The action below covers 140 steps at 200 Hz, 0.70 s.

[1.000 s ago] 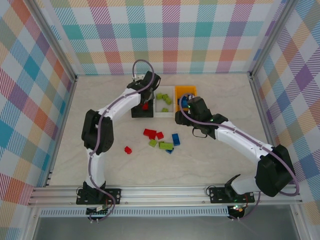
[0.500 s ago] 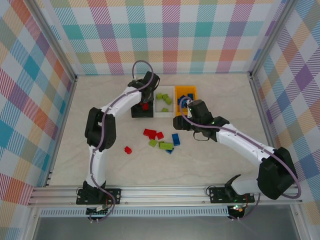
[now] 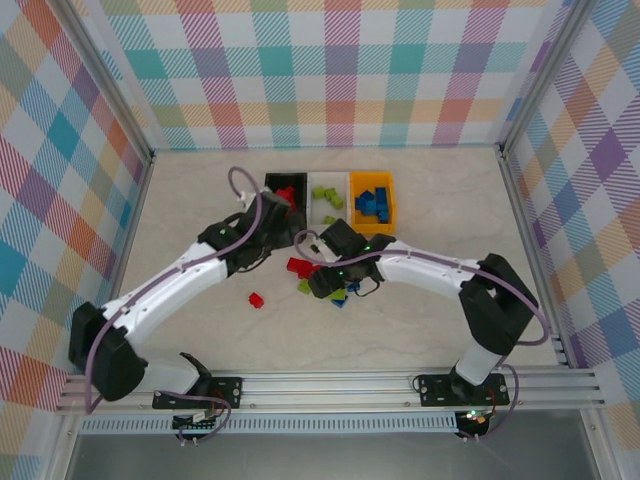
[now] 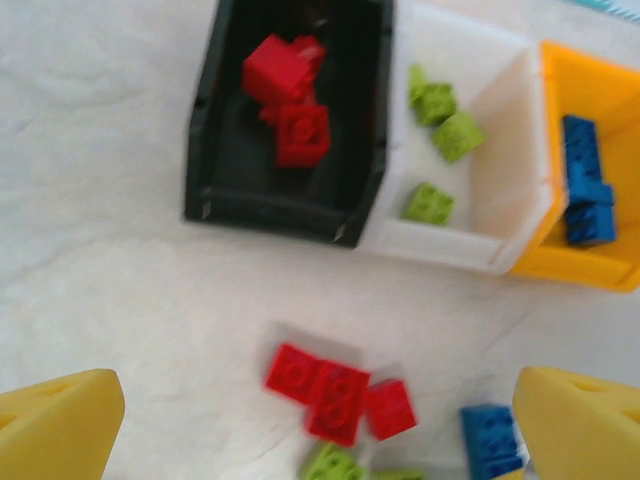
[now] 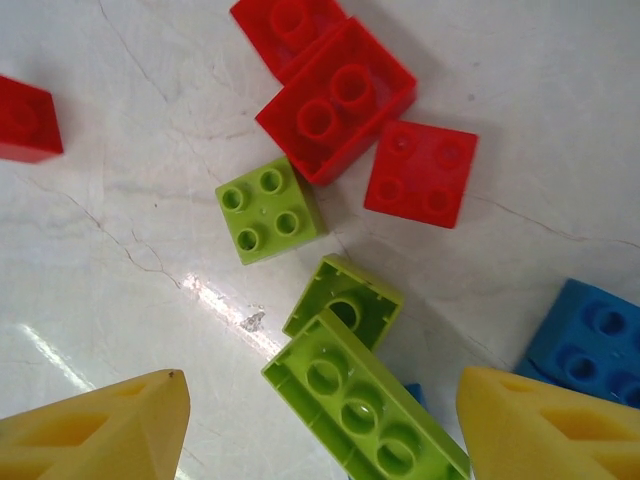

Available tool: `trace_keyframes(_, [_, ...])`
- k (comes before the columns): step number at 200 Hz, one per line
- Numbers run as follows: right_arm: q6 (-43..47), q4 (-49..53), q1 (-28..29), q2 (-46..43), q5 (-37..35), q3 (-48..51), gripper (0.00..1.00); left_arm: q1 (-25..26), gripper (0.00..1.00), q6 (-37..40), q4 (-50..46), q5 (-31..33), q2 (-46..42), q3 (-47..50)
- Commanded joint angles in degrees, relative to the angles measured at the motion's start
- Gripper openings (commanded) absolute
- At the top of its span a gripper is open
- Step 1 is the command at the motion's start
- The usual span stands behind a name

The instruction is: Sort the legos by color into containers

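A pale marbled table [image 3: 470, 230] sits inside plaid walls [image 3: 340, 70]. At its far middle three bins stand touching in a row: the black bin [image 4: 205, 130] on the left holds red legos [image 4: 300, 130], the white bin [image 4: 500, 140] in the middle holds green legos [image 4: 440, 105], and the orange bin [image 4: 575, 275] on the right holds blue legos [image 4: 585, 190]. Nearer than the bins a loose pile lies on the table: a long red brick [image 5: 335, 100] beside a square red brick [image 5: 420, 173], a square green brick [image 5: 270, 210], a tipped green brick [image 5: 345, 305] with its hollow underside showing, a long green brick [image 5: 365, 410] touching it, and a blue brick [image 5: 590, 345] to the right. A lone red brick [image 3: 256, 299] lies apart, left of the pile. The left gripper [image 4: 320, 420] hangs above the table between bins and pile, its jaws spread wide with nothing held. The right gripper [image 5: 325, 430] is low over the pile, its jaws open on either side of the long green brick, not touching it.
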State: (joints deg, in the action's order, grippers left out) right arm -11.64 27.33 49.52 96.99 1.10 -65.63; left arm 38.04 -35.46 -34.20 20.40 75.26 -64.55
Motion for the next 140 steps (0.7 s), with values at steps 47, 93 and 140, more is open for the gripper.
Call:
trace_keyframes(47, [10.1, 8.9, 4.8, 6.8, -11.0, -5.5, 0.73, -1.4, 1.00, -1.2, -6.1, 1.2, -13.6, 9.3])
trace_keyframes(93, [11.3, 10.4, 7.0, 9.7, -17.6, -7.0, 0.70, -2.7, 1.00, -0.4, -5.9, 0.5, -14.0, 8.7])
trace_keyframes(140, [11.2, 9.9, 7.3, 9.9, -18.7, -6.8, 0.58, -3.4, 1.00, -0.2, -5.6, -0.4, -13.8, 8.9])
